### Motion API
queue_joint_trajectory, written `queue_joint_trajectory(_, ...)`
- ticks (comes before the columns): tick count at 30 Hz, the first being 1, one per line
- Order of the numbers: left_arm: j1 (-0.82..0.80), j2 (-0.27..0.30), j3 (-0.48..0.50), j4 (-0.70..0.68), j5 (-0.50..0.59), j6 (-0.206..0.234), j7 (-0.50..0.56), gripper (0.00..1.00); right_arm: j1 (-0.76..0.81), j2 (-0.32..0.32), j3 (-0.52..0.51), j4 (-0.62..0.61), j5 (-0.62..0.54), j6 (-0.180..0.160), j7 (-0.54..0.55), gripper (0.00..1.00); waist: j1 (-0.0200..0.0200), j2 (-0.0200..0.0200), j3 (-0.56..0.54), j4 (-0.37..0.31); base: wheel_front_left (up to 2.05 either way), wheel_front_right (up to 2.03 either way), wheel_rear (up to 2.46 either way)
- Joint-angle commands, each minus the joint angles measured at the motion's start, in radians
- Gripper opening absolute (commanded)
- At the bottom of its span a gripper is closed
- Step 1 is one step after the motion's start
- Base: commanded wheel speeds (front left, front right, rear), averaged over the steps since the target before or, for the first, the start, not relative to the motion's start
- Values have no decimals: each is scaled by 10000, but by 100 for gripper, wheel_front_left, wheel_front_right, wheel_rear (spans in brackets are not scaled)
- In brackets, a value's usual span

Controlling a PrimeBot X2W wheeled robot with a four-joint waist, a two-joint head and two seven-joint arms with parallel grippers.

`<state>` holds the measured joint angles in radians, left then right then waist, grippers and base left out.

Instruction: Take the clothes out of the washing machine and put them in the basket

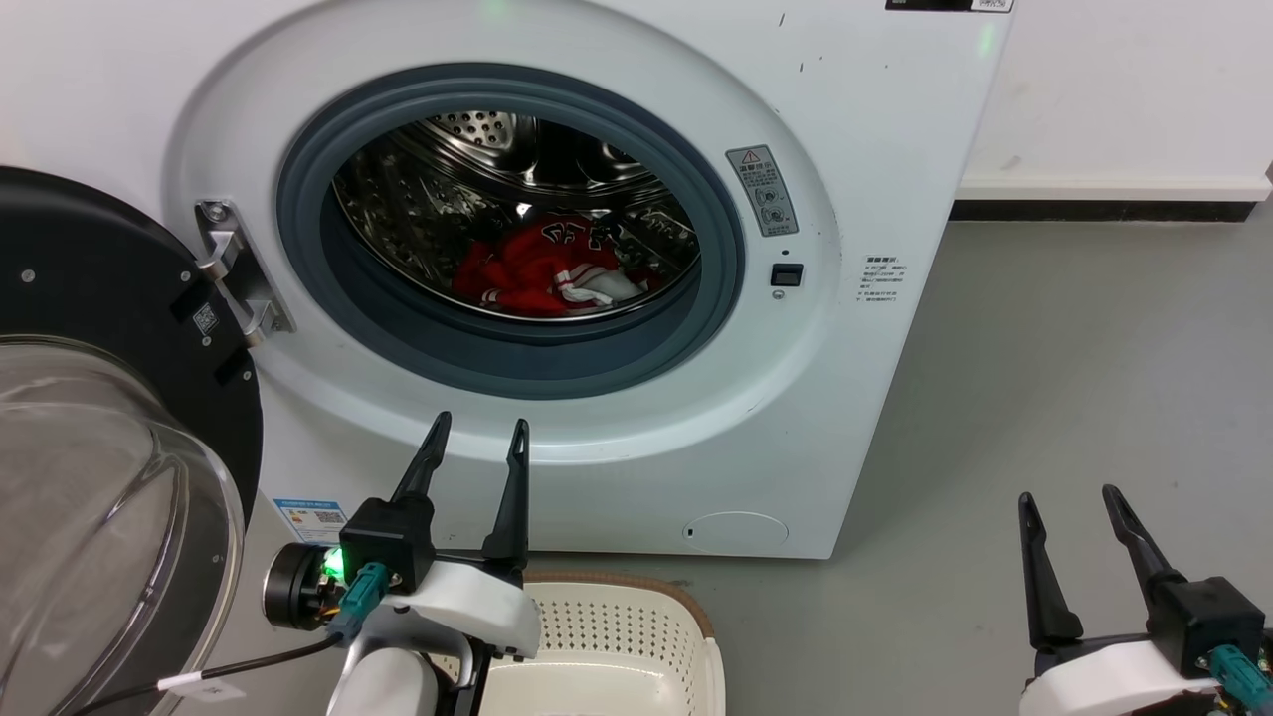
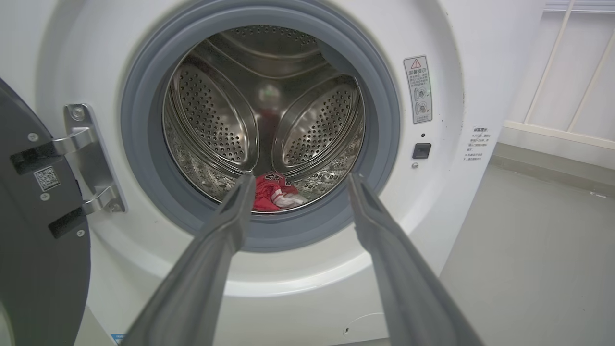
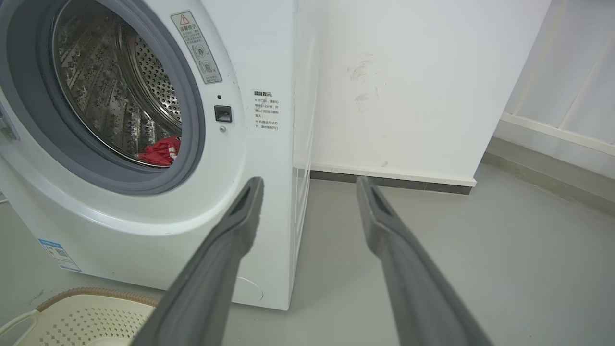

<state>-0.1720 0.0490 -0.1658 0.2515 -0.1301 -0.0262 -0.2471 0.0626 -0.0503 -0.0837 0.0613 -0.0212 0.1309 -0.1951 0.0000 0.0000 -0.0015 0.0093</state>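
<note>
The clothes (image 1: 542, 273) are seen inside the washing machine (image 1: 855, 418), bunched in a red heap at the 6 o'clock part of the perforated steel drum (image 1: 438, 199). Black-and-white lettering is shown on the upper fold of the heap, and white trim at its 4 o'clock edge. How many garments are in the heap cannot be told. The drum is ringed by the grey rubber seal (image 1: 308, 249). The glass door (image 1: 109, 467) is swung fully open on its hinge at 9 o'clock of the opening. A warning label (image 1: 763, 189) is fixed at 2 o'clock and a dark latch slot (image 1: 786, 274) at 3 o'clock.

The basket (image 1: 617, 612) is set on the grey floor (image 1: 1054, 398) at 6 o'clock of the machine, just beside its front panel. The part of its inside that can be seen is bare cream plastic.

The left gripper (image 1: 480, 423) is held over the basket's 10 o'clock rim, its fingers spread apart with nothing between them and pointed toward 12 o'clock at the lower seal. In the left wrist view the clothes are framed between the fingertips, well beyond them. The right gripper (image 1: 1066, 494) is held at 4 o'clock of the machine, over bare floor, its fingers likewise parted and empty.
</note>
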Motion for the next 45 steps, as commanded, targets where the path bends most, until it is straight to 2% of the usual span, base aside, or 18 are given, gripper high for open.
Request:
queue_joint_trajectory(1, -144, 20, -39, 10, 167, 62, -84, 100, 62, 2, -3, -78, -230, -3, -93, 100, 0, 0, 5, -9, 0, 0, 0)
queue_joint_trajectory(7, -171, 21, -85, 66, 468, 165, -194, 100, 96, 2, 1, -78, -646, -3, -169, 100, 0, 0, 7, -3, 0, 0, 0)
queue_joint_trajectory(31, -204, 19, -12, 154, 400, 266, -187, 100, -19, 2, -84, -35, -386, -3, -178, 100, 0, 0, 150, 22, 0, 0, 0)
queue_joint_trajectory(38, -656, 19, 22, 82, 476, 368, -187, 100, -384, 4, -63, -325, -331, -3, -175, 100, 0, 0, 919, -18, 0, 0, 0)
queue_joint_trajectory(45, -1527, 19, 237, 91, 569, 626, -187, 100, -1032, 4, 103, -585, -213, -3, -284, 100, 0, 0, 2307, -216, 0, 0, 0)
